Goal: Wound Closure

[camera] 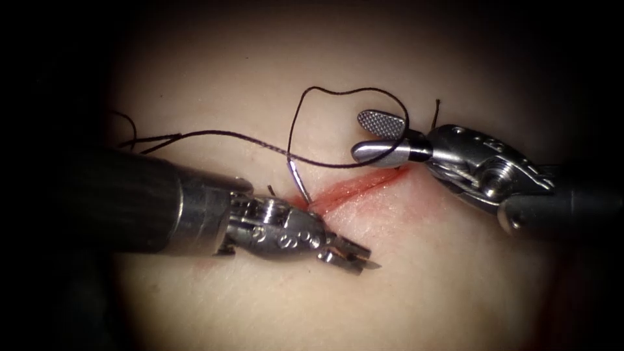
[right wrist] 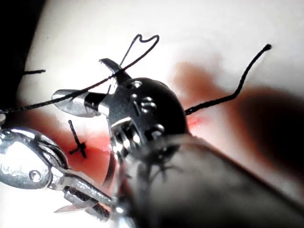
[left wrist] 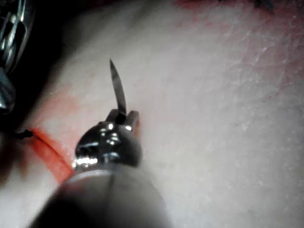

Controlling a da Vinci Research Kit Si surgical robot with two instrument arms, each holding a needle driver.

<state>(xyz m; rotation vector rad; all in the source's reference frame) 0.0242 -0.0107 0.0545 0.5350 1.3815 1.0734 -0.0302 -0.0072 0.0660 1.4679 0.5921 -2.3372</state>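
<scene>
Gripping needle [camera: 372, 264] near its tip: left tool [camera: 351, 257] | needle body through tissue [camera: 403, 273] | right tool [camera: 380, 136] agape, empty

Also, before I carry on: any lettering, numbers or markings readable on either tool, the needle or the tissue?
None: no text, number or sign reads anywhere.
Left tool: bare metal, holds the needle near its tip; the needle's other end sticks up out of the tissue at the cut.
Right tool: bare metal, jaws open, holds nothing; thread looped around the lower jaw.
</scene>
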